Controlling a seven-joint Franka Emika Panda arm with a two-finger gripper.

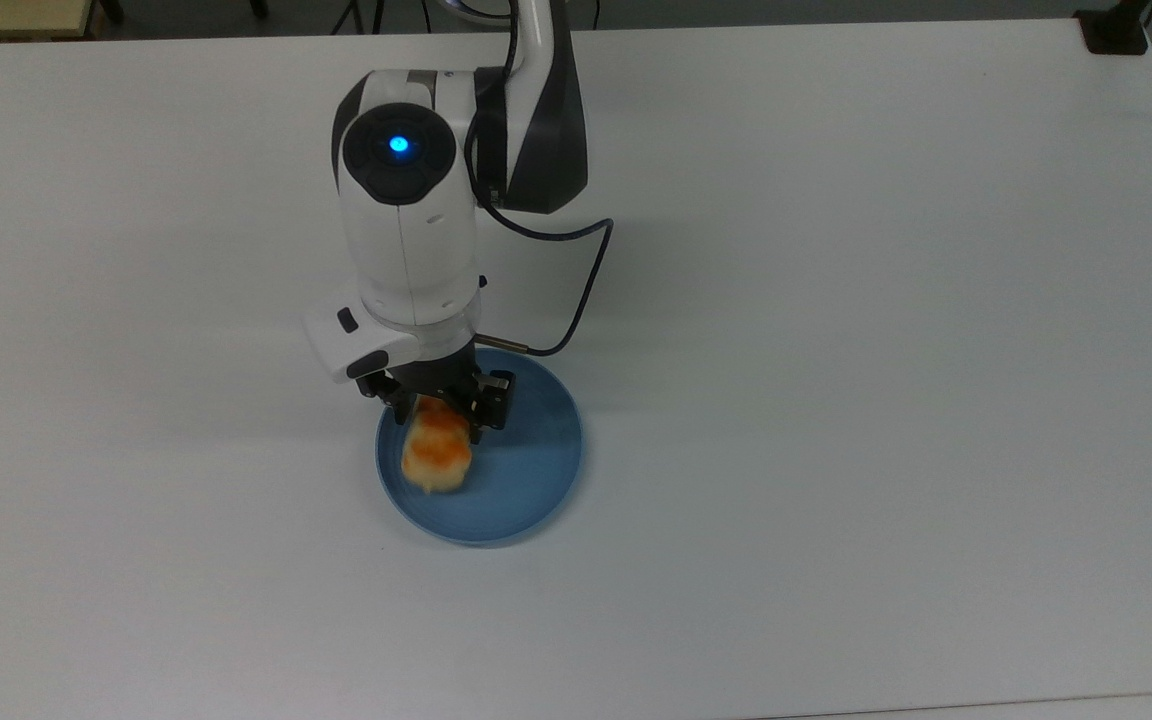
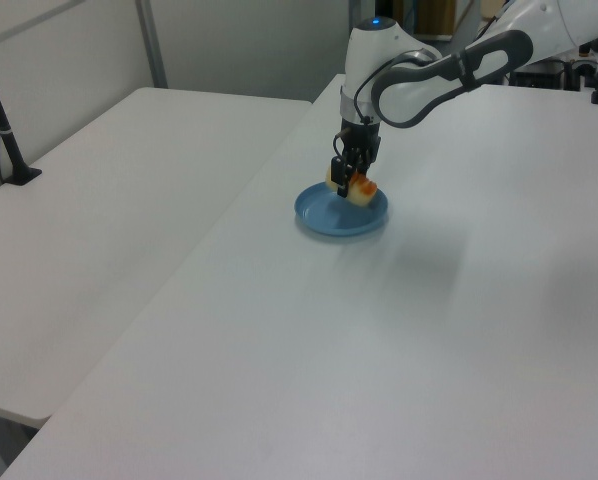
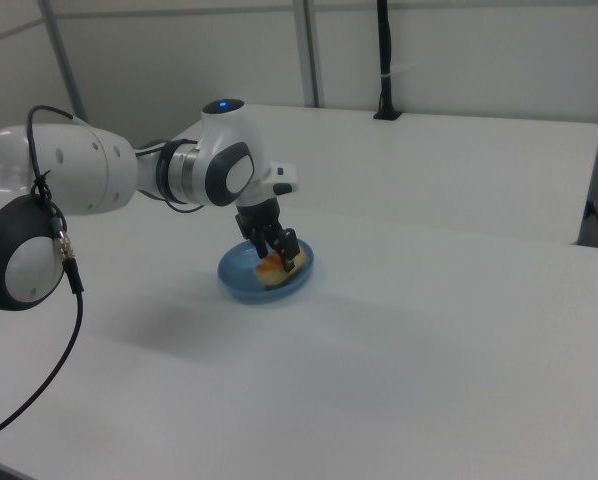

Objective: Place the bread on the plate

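The plate [image 1: 536,470] looked like smooth blue plastic with a slight sheen. The bread [image 1: 436,452] had a glazed orange-brown top. The table [image 1: 836,400] was matt white.

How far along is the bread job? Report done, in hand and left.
Done: the bread is picked up and carried over the plate. In hand: the gripper is opening around it, low above the plate's inside; whether it touches is unclear. Left: finish opening the fingers, leave the bread lying on the plate, then lift clear.

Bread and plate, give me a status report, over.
Gripper opening around the bread. Bread low over the blue plate, toward the top view's left side; contact unclear. Nothing in the way on the table.
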